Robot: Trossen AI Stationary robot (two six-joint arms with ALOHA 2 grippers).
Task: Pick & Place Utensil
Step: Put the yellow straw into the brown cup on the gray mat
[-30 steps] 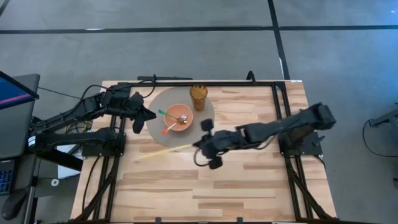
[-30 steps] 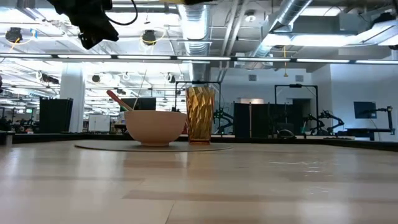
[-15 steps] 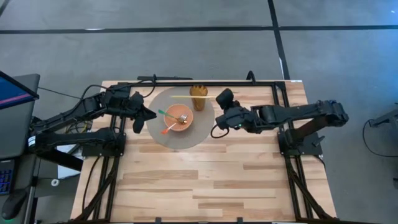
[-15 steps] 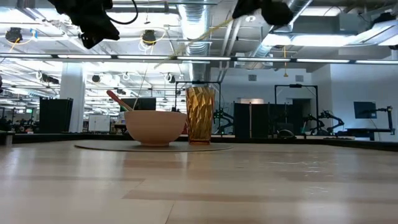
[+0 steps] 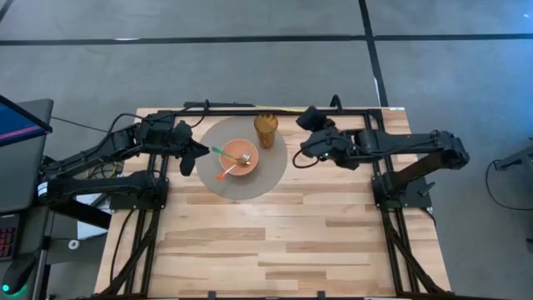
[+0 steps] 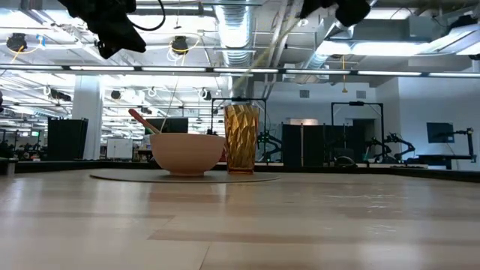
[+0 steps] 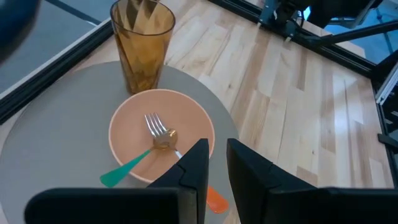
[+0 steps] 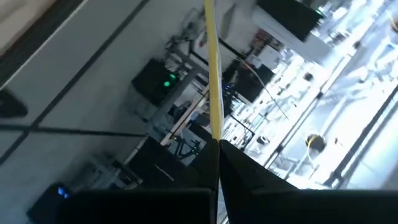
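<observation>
My right pincer [image 5: 305,117], clamped on the yellow stick [image 5: 279,107], has swung it up beyond the cup [image 5: 266,129]; next, drop it in.

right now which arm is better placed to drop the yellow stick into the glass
Right. The right pincer is shut on the yellow stick, raised beside the glass. The left pincer hangs by the bowl, holding nothing.

Non-task stuff: wooden worktop [image 5: 275,233] with black frame rails [image 5: 250,111] around it, grey floor [image 5: 250,67] with dark stripes, a monitor [image 5: 18,125] off the left edge. Beyond the worktop: ceiling ducts [image 6: 232,30], lights, equipment racks [image 6: 315,142].
</observation>
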